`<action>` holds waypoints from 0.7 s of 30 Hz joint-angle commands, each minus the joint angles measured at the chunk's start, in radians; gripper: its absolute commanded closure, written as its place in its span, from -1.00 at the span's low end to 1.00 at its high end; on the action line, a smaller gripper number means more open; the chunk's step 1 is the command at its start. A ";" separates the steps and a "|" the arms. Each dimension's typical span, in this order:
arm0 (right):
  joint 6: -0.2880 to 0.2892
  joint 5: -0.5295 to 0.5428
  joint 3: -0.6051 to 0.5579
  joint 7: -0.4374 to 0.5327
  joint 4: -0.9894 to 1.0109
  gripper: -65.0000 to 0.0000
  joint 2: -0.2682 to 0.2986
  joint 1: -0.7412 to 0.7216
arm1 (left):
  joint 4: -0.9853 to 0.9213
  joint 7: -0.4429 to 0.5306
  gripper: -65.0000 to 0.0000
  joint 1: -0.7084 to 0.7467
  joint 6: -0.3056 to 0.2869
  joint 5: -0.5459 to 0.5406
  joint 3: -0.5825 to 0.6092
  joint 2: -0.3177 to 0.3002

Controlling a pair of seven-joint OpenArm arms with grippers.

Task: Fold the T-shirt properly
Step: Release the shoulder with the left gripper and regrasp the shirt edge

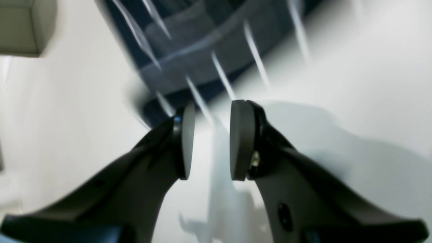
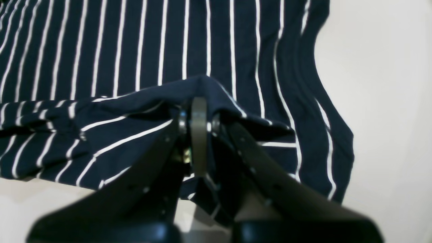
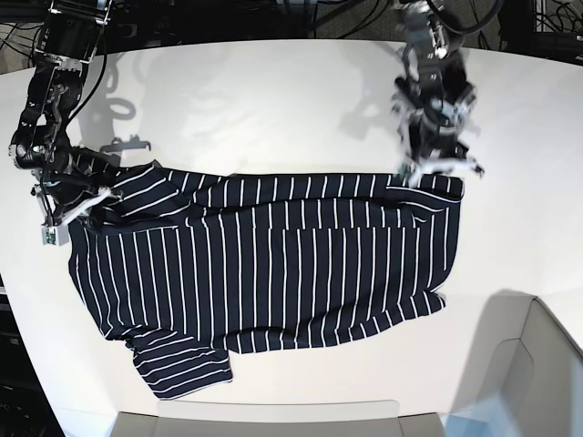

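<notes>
Dark navy white-striped fabric T-shirt [image 3: 273,264] spread flat on white table [image 3: 273,100]. Right gripper [image 2: 199,135] clamped on shirt edge; left gripper [image 1: 211,140] jaws apart, empty, just beside opposite corner. Next, you likely grab that corner, then lift together.

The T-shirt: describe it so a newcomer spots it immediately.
A white table fills the base view, and the T-shirt is spread flat across its middle. It is dark navy with thin white stripes, one short sleeve pointing to the near edge. Nothing else on the table is striped cloth; the right gripper pinches one edge.
</notes>
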State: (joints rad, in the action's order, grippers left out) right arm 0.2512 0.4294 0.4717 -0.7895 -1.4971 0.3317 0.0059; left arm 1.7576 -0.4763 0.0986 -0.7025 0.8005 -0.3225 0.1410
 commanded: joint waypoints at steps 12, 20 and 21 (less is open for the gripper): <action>0.004 0.012 0.006 0.018 -0.020 1.00 0.013 -0.013 | 0.140 -0.640 0.43 -0.196 0.004 -0.389 -0.039 -0.025; 0.004 0.012 0.009 0.018 -0.020 1.00 0.016 -0.013 | 0.130 -0.893 0.43 -0.254 0.004 -0.769 -0.303 -0.024; 0.004 0.012 0.009 0.018 -0.020 1.00 0.017 -0.013 | 0.124 -0.915 0.43 -0.260 0.004 -0.801 -0.338 -0.024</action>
State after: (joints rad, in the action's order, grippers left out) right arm 0.2516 0.4297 0.4728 -0.7906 -1.4971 0.3286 0.0113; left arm 1.8702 -1.3949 -0.1432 -0.6975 0.0189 -0.6678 0.1169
